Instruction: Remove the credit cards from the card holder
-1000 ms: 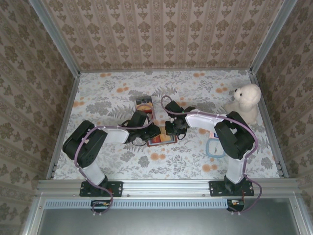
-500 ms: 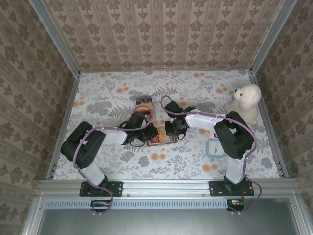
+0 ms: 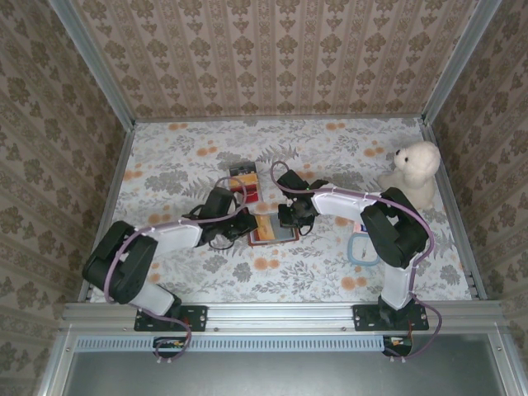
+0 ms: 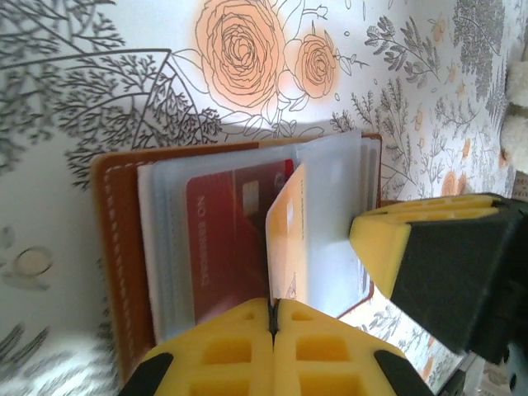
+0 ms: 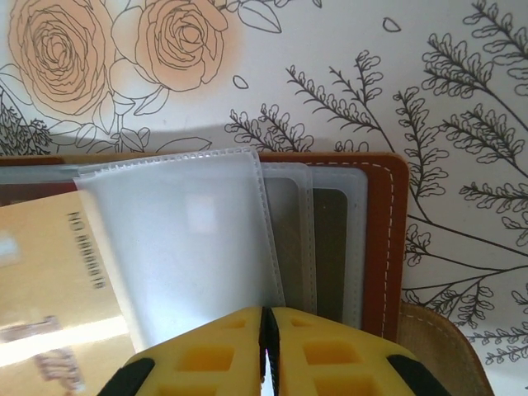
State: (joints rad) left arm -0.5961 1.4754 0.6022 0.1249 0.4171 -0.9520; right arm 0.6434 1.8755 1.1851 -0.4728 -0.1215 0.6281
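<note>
The brown leather card holder [image 3: 274, 230] lies open on the floral table, its clear plastic sleeves [image 4: 334, 206] fanned up. A red card [image 4: 227, 239] sits inside one sleeve. My left gripper [image 4: 272, 307] is shut on the near edge of an orange card [image 4: 287, 239], which stands on edge partly out of its sleeve. My right gripper [image 5: 266, 315] is slightly open at the lower edge of a lifted clear sleeve [image 5: 181, 239], with the holder's leather edge [image 5: 388, 239] to its right. The orange card [image 5: 49, 272] lies at the left there. Both grippers [image 3: 246, 221] [image 3: 286, 221] meet over the holder.
A small black box [image 3: 243, 177] with red and yellow contents stands just behind the holder. A white teddy bear [image 3: 412, 169] sits at the far right. A blue-rimmed flat object [image 3: 361, 247] lies beside the right arm. Wallpapered walls enclose the table.
My left gripper has closed on the orange card and the left arm has drawn back toward the left, sliding the card out. The right gripper has stayed in place.
</note>
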